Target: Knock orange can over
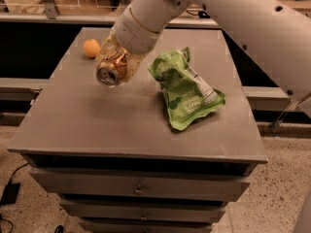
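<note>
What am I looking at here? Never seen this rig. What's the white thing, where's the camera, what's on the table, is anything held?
The big white thing is a robot arm on a mobile base, reaching in from the upper right. Its end carries the hand, which is low over the back left part of the grey table.

There is only one picture, from a single camera looking down at the table from its front side. Where that camera is mounted is not known.

On the table lie a small round orange near the back left corner and a crumpled green snack bag right of the middle. Drawers sit below the top.

At the hand is an orange-brown drink can, tipped so its silver top faces the camera. The hand grips it.
</note>
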Motion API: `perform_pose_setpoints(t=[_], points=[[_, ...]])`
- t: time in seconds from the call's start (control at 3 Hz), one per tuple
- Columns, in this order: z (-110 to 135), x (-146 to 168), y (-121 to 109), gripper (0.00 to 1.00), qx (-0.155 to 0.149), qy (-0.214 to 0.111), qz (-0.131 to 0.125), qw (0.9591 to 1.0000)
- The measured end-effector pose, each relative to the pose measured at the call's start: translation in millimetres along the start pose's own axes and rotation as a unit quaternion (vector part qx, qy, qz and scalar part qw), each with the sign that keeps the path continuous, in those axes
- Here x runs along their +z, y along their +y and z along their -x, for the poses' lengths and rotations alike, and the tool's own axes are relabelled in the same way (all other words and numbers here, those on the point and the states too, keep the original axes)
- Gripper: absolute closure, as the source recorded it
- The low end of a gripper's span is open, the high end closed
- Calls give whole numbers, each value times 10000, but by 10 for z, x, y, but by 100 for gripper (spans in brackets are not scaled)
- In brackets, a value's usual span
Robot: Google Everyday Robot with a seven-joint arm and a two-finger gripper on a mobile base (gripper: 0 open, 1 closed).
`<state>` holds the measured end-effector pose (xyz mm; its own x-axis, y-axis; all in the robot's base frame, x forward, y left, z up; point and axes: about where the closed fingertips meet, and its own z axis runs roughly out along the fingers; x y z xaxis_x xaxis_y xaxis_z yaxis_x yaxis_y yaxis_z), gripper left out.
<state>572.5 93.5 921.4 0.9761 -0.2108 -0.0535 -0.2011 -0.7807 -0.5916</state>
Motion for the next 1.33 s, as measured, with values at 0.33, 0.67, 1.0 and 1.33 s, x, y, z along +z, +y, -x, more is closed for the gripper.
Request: perform_pose_setpoints(t=[0.33,0.67,1.0,1.33], points=[[74,142,44,100,-183,-118,129,9997],[132,265,131,82,-422,-41,236,9988],[252,458,240,51,-687,-109,324,9971],[351,595,300,20,-816,-275,423,9954]])
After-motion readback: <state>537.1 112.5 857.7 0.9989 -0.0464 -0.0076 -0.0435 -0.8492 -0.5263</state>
